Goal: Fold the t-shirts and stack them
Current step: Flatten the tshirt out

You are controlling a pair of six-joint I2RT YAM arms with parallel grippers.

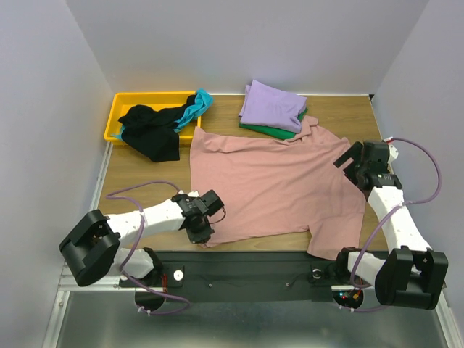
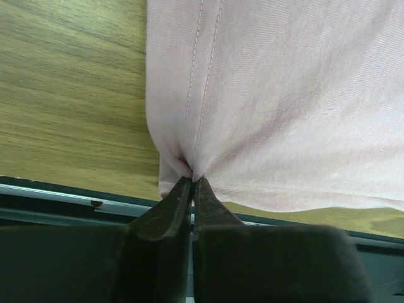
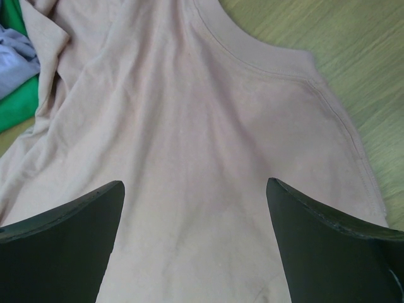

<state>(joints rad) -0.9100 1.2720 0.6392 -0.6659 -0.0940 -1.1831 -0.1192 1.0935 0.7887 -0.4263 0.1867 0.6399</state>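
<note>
while left claw [image 2: 191,180] pinches pink tee [image 2: 284,95] hem corner, right claw [image 3: 194,184] spread wide above it

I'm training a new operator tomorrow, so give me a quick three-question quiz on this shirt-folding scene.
1. True or false: the lavender shirt lies on top of the green shirt.
2. Which gripper pinches the pink shirt? A left, B right, C neither.
3. Fill in: the black shirt and the teal shirt lie partly in the yellow ___.

Key
1. True.
2. A: the left gripper is shut on a hem corner; the right gripper is open over the cloth.
3. bin.
</note>
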